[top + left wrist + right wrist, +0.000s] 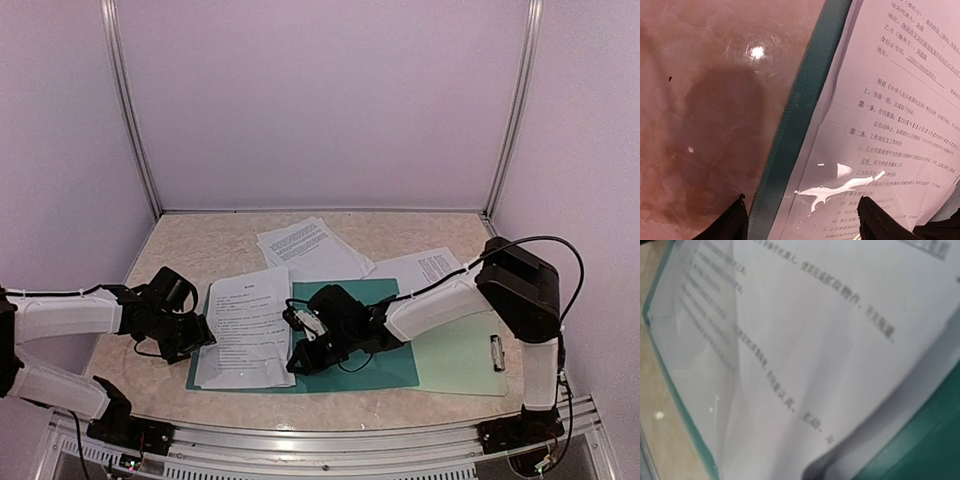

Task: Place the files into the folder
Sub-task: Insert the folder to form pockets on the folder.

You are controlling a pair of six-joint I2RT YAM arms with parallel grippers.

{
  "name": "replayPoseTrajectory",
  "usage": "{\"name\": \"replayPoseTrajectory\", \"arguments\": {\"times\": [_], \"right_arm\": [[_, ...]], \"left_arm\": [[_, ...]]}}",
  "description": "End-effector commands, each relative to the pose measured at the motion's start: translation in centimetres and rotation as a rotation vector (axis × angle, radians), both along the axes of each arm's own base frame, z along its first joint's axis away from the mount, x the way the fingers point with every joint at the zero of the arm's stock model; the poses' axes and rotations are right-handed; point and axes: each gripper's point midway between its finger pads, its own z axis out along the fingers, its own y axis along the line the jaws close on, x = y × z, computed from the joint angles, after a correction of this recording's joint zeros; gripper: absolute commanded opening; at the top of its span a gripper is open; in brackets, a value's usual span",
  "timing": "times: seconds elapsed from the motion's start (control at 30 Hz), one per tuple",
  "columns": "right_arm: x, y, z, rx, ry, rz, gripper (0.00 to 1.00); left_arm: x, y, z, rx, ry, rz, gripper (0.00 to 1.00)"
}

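Seen from above, the left arm reaches in low from the left side. The left gripper (190,335) hovers over the left edge of the folder (385,368), jaws spread wide and holding nothing. Its wrist camera shows one fingertip over the bare marbled table (195,250) and the other over paper.

The dark teal folder lies flat at the centre front. One of the files (245,325) rests on its left half, overhanging the far edge. This sheet carries rows of small black Chinese print, with clause headings reading "第一条" and "第二条".

The right arm bends in from the right, forearm stretched across the folder. The right gripper (300,345) sits at that sheet's right edge with its jaws closed; whether it pinches paper I cannot tell.

More printed sheets (310,248) lie fanned behind the folder. A pale mint clipboard (455,365) touches the folder's right side. Open tabletop remains at back left.
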Motion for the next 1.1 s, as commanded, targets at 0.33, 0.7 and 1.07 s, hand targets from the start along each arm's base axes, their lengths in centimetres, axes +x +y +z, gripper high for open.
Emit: {"name": "replayPoseTrajectory", "arguments": {"times": [0.33, 0.7, 1.07], "right_arm": [[1.6, -1.7, 2.5, -0.075, -0.118, -0.047, 0.16], [5.2, -3.3, 8.8, -0.072, -0.367, -0.135, 0.49], [15.6, -5.7, 9.6, -0.072, -0.502, -0.191, 0.59]], "left_arm": [[-2.0, 1.5, -0.6, 0.070, 0.062, 0.002, 0.72], [0.4, 1.1, 3.3, 0.122, -0.077, -0.062, 0.77], [3.0, -0.4, 7.1, 0.081, -0.227, -0.084, 0.87]]}}
